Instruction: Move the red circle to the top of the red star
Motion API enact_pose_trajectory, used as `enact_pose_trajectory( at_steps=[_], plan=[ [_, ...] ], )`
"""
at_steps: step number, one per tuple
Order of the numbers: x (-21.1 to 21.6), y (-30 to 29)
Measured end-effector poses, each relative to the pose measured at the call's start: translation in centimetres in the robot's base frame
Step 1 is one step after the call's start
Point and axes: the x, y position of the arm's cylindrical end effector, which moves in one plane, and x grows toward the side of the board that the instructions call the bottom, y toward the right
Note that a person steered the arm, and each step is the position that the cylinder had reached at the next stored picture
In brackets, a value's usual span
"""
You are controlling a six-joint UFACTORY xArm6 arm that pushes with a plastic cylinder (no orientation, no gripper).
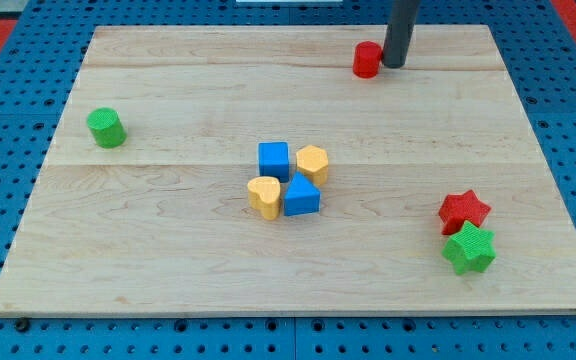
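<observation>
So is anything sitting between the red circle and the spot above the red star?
Nothing visible. The red circle sits at the view's top with my tip just to its right; the board toward the red star is bare. The central cluster lies off that line.

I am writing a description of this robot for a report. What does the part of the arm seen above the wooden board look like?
Only a straight, dark grey, smooth rod shows, coming down from the view's top. It is a plain cylinder with no visible cables, markings or labels. My tip is its blunt lower end, just right of the small red circle block.
</observation>
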Motion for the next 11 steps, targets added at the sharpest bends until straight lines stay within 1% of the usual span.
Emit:
enact_pose_trajectory(
  at_steps=[1,2,3,4,5,6,7,8,9,10,11],
  plan=[
    [-2.8,1.1],
    [-1.8,-6.0],
    [0.2,-9.4],
    [1.3,-14.6],
    [7.6,-11.3],
    [4.7,-13.7],
    [3.7,-10.9],
    [9.2,-3.4],
    [14.2,0.6],
    [9.4,-1.1],
    [14.1,3.3]
  ],
)
